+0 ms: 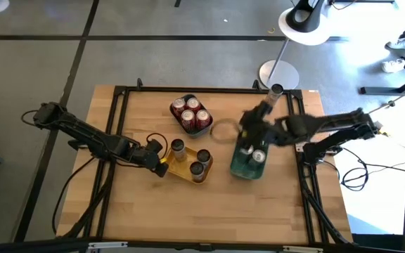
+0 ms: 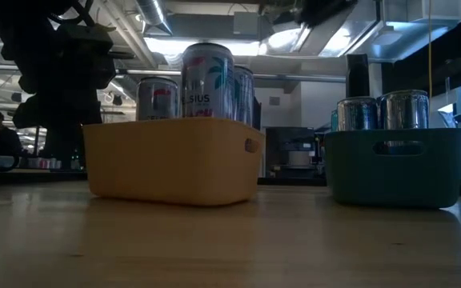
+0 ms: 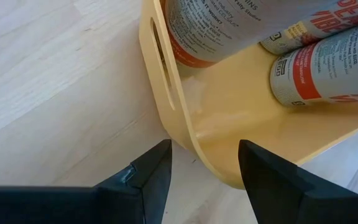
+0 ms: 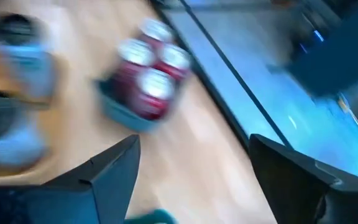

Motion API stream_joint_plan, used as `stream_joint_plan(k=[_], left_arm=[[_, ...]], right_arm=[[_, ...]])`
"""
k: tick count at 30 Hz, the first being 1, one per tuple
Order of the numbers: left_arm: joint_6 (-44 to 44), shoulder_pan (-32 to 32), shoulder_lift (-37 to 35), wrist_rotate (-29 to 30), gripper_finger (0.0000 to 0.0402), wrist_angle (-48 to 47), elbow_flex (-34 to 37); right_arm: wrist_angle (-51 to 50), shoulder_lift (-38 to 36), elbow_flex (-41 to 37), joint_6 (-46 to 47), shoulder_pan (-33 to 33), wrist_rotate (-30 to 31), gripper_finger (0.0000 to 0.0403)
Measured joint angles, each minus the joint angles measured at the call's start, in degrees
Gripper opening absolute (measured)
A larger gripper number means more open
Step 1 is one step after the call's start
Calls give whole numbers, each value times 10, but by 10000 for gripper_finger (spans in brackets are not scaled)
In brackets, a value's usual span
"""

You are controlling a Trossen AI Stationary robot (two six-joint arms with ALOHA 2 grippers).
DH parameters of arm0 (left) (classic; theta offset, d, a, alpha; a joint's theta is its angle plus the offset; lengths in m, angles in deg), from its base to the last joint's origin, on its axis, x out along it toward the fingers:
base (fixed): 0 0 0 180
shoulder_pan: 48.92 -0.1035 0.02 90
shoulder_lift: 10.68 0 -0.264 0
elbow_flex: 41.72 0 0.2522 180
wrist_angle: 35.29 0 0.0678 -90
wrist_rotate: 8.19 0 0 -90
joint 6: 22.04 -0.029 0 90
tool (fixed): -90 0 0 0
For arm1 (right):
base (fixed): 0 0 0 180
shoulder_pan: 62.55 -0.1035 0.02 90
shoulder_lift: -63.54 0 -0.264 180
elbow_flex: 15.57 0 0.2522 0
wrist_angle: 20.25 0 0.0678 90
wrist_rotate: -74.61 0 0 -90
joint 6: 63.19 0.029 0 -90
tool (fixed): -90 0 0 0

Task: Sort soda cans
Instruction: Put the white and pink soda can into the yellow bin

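- Jaws of the left gripper point(image 3: 201, 165) are seen part-spread astride the corner wall of the yellow tray point(image 1: 176, 171), one finger outside and one inside; whether the wall is actually pinched cannot be told from the left wrist view.
- Jaws of the right gripper point(image 4: 191, 171) are held spread with nothing between them; this gripper is placed above the teal tray point(image 1: 241, 171), at the right of the table point(image 1: 146, 218).
- Three grey-brown soda cans point(image 1: 190, 158) are stood in the yellow tray, four red cans point(image 1: 191, 112) are packed in the dark blue tray point(image 1: 204, 129) at the far side, and silver cans point(image 1: 254, 154) are held in the teal tray.
- One loose can is seen at the far right of the table, so sorting is judged to be near its end; a can is likely just released into the teal tray by the right arm.
- Next, the right arm would need to be brought to the loose can at the far right of the table.
- If the yellow tray is to be shifted, a firmer closing on its wall would be called for, and a slow pull, so that the tall cans are not toppled.
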Motion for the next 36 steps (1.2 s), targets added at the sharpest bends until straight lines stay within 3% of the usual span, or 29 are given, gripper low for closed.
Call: stream_joint_plan(k=[7, 12, 17, 22, 29, 36], left_arm=[[2, 0, 0, 0, 177, 2, 0], [2, 0, 0, 0, 177, 2, 0], [2, 0, 0, 0, 177, 2, 0], [1, 0, 0, 0, 177, 2, 0], [-19, 0, 0, 0, 177, 3, 0], [-50, 0, 0, 0, 177, 4, 0]], right_arm=[[-117, -37, 0, 57, 157, 1, 298], [-113, -36, 0, 41, 255, 0, 298], [-82, -32, 0, -35, 315, 5, 298], [-83, -26, 0, -54, 373, 4, 303], [-79, 7, 0, -57, 487, -51, 390], [-78, 57, 0, -105, 613, -125, 365]])
